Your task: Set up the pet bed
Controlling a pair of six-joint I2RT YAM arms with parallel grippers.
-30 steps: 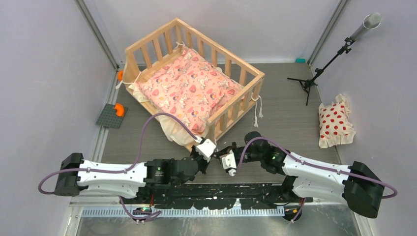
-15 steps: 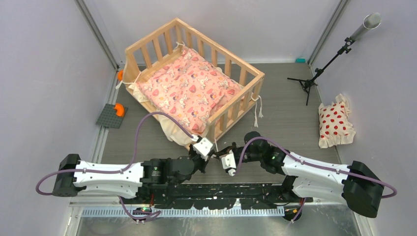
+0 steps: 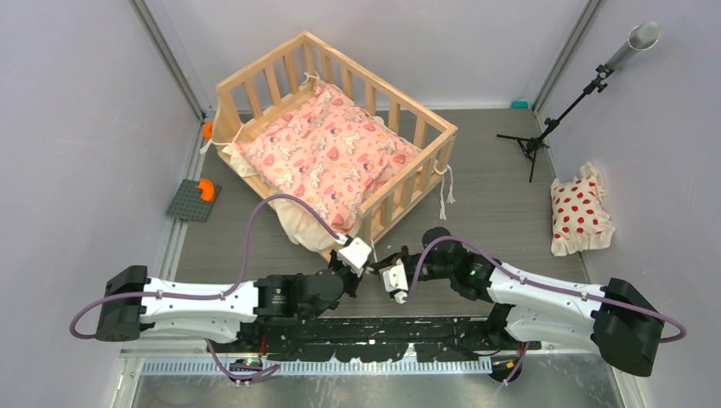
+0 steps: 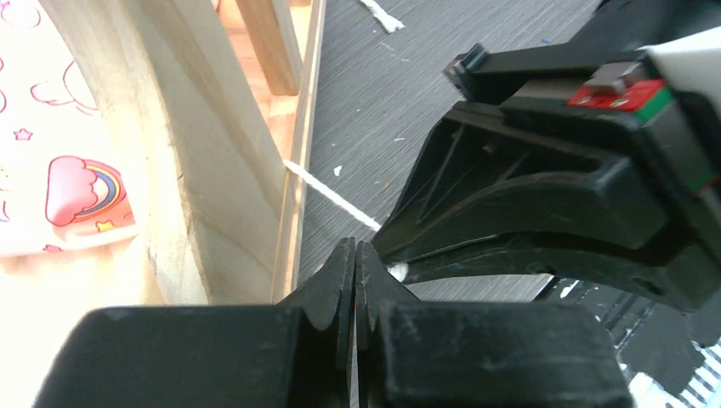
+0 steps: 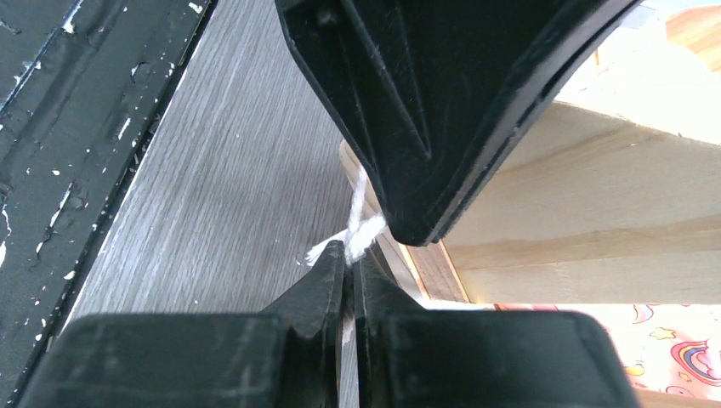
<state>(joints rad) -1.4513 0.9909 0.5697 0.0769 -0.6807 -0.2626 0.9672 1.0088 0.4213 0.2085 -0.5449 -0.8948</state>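
Observation:
The pet bed [image 3: 379, 83], a light wooden crib frame, stands at the back of the table with a pink cartoon-print cushion [image 3: 332, 157] inside it. Both grippers meet just off its near corner post [image 4: 195, 170]. My right gripper [image 5: 350, 251] is shut on a white tie [image 5: 361, 225] that runs down from that corner. My left gripper [image 4: 354, 246] is shut, tips together, with nothing seen between them. The tie [image 4: 332, 194] passes beside it and goes behind the right fingers [image 4: 527, 195]. From above, the left gripper [image 3: 366, 268] and the right gripper [image 3: 381, 260] almost touch.
A white pillow with red dots [image 3: 580, 212] lies by the right wall. A microphone stand [image 3: 553, 119] stands at the back right. A grey plate with an orange piece [image 3: 194, 200] sits at the left edge. Loose ties [image 3: 444, 191] hang off the bed's right corner.
My left jaws have closed the last bit. The left arm shifted slightly. The right arm has stayed put with the tie in its grip.

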